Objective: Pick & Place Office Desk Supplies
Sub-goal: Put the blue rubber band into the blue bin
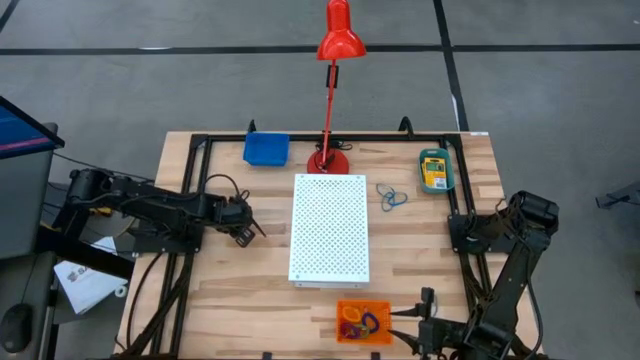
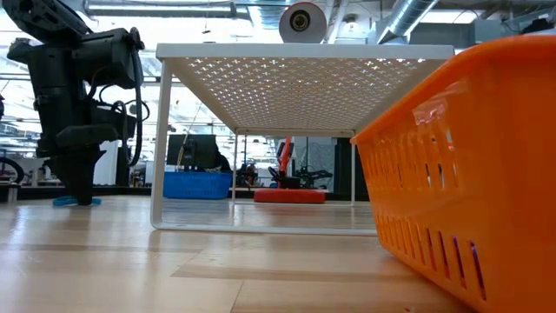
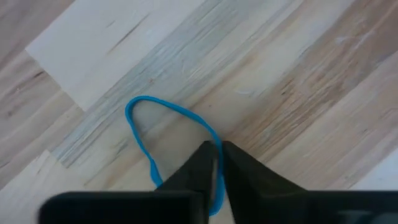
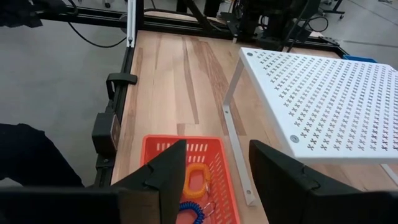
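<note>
My left gripper (image 3: pixel 217 149) stands on the table's left side, pointing down at the wood, shut on a thin blue loop (image 3: pixel 180 113) that lies flat on the table. The low view shows that gripper (image 2: pixel 78 198) down at the tabletop. My right gripper (image 4: pixel 217 168) is open and hovers over the orange tray (image 4: pixel 193 163) at the near edge; an orange loop and a blue coil lie in it. More blue loops (image 1: pixel 391 196) lie right of the white board. A yellow-and-green crayon box (image 1: pixel 434 170) lies at the far right, and a blue tray (image 1: pixel 266 149) at the far left. My left gripper pinches one strand of the blue loop (image 3: pixel 216 140) between its two fingertips, coming from above and pointing down. The fingers sit across the strand at one end of the loop. The rest of the loop lies slack on the wood.
The white perforated board (image 1: pixel 330 228) stands on legs at the table's middle. The red desk lamp (image 1: pixel 335 90) rises from its base at the far edge. Black frame rails (image 1: pixel 190 200) run along both sides. Bare wood lies between my left gripper and the board.
</note>
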Motion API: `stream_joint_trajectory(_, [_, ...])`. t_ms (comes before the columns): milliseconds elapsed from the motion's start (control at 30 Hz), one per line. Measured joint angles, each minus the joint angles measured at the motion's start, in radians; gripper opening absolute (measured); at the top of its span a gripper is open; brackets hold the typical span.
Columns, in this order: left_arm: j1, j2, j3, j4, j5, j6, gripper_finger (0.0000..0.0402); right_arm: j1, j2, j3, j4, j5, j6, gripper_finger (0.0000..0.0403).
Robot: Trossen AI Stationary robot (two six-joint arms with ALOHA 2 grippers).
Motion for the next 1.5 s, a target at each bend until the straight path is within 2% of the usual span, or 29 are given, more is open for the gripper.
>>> stream_joint_trajectory(100, [-0.012, 0.002, -0.001, 0.009, -0.005, -0.006, 0.0006, 0.000, 0.000, 0.000, 0.002, 0.000, 0.000, 0.0171])
stream_joint_trajectory(700, [-0.031, 0.004, 0.016, -0.004, -0.019, -0.018, 0.0000, 0.000, 0.000, 0.000, 0.014, -0.016, -0.010, 0.0171])
stream_joint_trajectory(933, [-0.035, 0.007, 0.106, -0.066, -0.007, 0.035, 0.0000, 0.000, 0.000, 0.000, 0.013, -0.016, -0.014, 0.0171])
stream_joint_trajectory(1200, [-0.034, 0.006, 0.221, -0.217, -0.063, 0.064, 0.0000, 0.000, 0.000, 0.000, 0.014, -0.016, -0.016, 0.0171])
stream_joint_trajectory(1500, [0.000, 0.004, 0.442, -0.380, -0.174, 0.160, 0.0000, 0.000, 0.000, 0.000, 0.013, -0.019, -0.016, 0.0171])
